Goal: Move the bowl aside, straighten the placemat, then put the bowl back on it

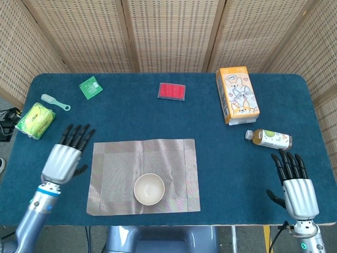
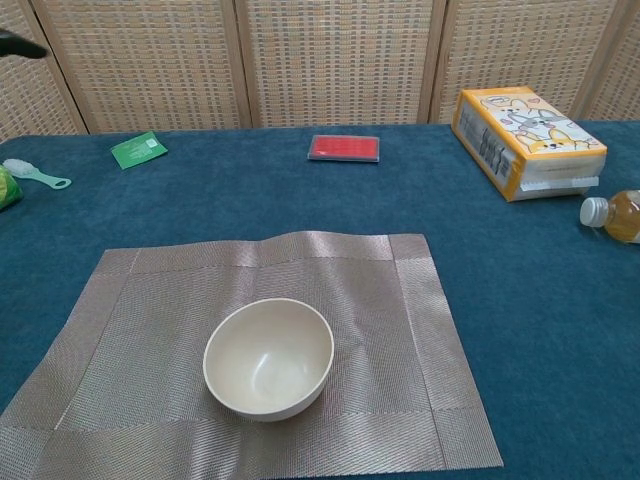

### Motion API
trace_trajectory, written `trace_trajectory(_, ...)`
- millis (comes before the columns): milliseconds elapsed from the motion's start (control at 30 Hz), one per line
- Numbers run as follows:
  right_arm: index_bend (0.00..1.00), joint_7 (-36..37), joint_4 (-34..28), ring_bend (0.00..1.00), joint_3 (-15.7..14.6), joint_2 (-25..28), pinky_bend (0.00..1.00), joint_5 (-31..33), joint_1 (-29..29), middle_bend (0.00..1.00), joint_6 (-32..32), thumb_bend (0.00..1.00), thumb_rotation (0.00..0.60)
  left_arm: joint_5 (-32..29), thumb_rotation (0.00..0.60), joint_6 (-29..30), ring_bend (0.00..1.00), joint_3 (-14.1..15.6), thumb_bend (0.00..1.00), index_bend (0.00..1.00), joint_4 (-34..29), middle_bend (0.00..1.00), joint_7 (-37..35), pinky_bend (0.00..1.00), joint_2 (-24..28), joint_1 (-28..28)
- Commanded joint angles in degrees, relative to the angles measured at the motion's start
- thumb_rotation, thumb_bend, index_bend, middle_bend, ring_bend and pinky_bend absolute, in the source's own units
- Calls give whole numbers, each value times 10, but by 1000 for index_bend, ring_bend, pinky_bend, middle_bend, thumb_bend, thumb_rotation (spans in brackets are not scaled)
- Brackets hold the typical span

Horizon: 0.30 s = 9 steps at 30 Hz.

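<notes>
From your head camera, the bowl [image 1: 149, 188] sits upright on the placemat [image 1: 174, 158], a little toward the mat's near edge and roughly centred side to side. The placemat lies flat on the blue table [image 1: 131, 118] with its edges close to square with the table's front. Your left robot hand [image 1: 67, 156] hovers just beside the mat's left edge, fingers spread and straight, holding nothing. Your right robot hand [image 1: 295, 187] is well apart from the mat at the near right corner, fingers likewise stretched out and empty. Near that hand lies a bottle [image 1: 269, 138] on its side, with an orange box [image 1: 237, 94] behind it. Further back you have a red packet [image 1: 171, 90], a green packet [image 1: 91, 87], a small brush [image 1: 55, 101] and a yellow-green pack [image 1: 35, 119] at the left edge.

From your chest camera, the bowl [image 2: 268, 357] stands free on the placemat [image 2: 410, 330], nothing touching it. The mat's far edge shows a slight ripple (near its middle). Only a dark fingertip [image 2: 18, 44] shows at the top left corner; the right robot hand is out of this view. The red packet [image 2: 343, 147], green packet [image 2: 139, 149], orange box [image 2: 525, 128] and bottle [image 2: 615, 216] are in the background.
</notes>
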Motion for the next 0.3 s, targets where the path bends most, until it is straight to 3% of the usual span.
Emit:
trace_trajectory(33, 0, -2, 2, 0, 2, -1, 0, 5, 1, 0, -2, 0, 600, -4, 600, 47, 0, 16, 0, 0, 3, 0, -42, 0, 25, 57)
trace_trajectory(300, 0, -8, 2, 0, 8, 0, 0, 20, 2, 0, -8, 0, 600, -9, 600, 48, 0, 30, 0, 0, 35, 0, -115, 0, 45, 104)
